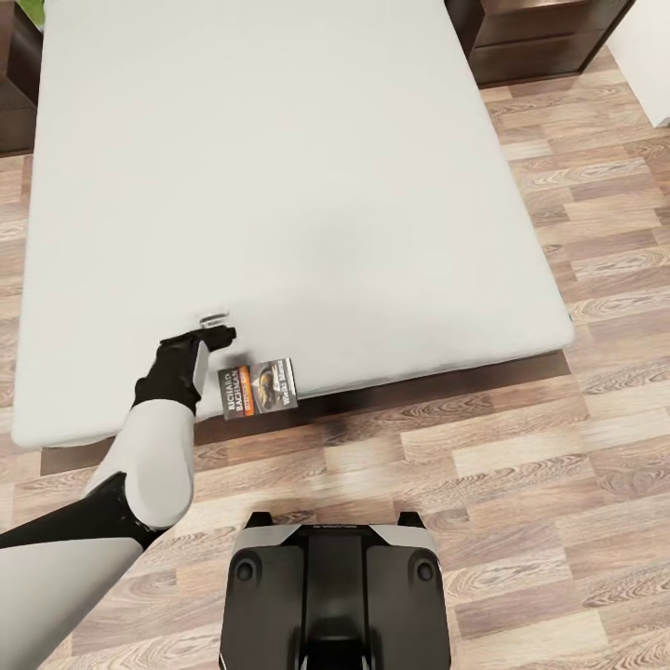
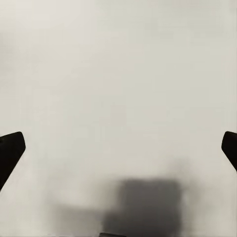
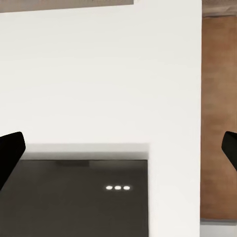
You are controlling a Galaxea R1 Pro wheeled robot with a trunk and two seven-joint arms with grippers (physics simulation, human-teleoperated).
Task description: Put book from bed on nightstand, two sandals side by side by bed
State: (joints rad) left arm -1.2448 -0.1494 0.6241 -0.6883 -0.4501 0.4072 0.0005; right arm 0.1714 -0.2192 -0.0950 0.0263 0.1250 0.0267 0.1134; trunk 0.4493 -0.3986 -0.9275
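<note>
The book [image 1: 258,388], dark with an orange band and white lettering, lies flat at the near edge of the bed [image 1: 279,186], partly overhanging the pale mattress. My left gripper [image 1: 215,324] hovers over the mattress just left of and beyond the book, apart from it. In the left wrist view that gripper [image 2: 118,148] is open, its dark fingertips [image 2: 10,150] spread wide over bare mattress with its shadow below. My right gripper [image 3: 118,148] is open too, facing a white wall and a dark panel. A nightstand [image 1: 544,37] stands at the bed's far right corner. The sandals are out of view.
Wood-plank floor [image 1: 521,437] runs along the bed's near and right sides. Dark furniture [image 1: 14,88] stands at the bed's far left corner. My own black base [image 1: 335,596] sits on the floor just in front of the bed's near edge.
</note>
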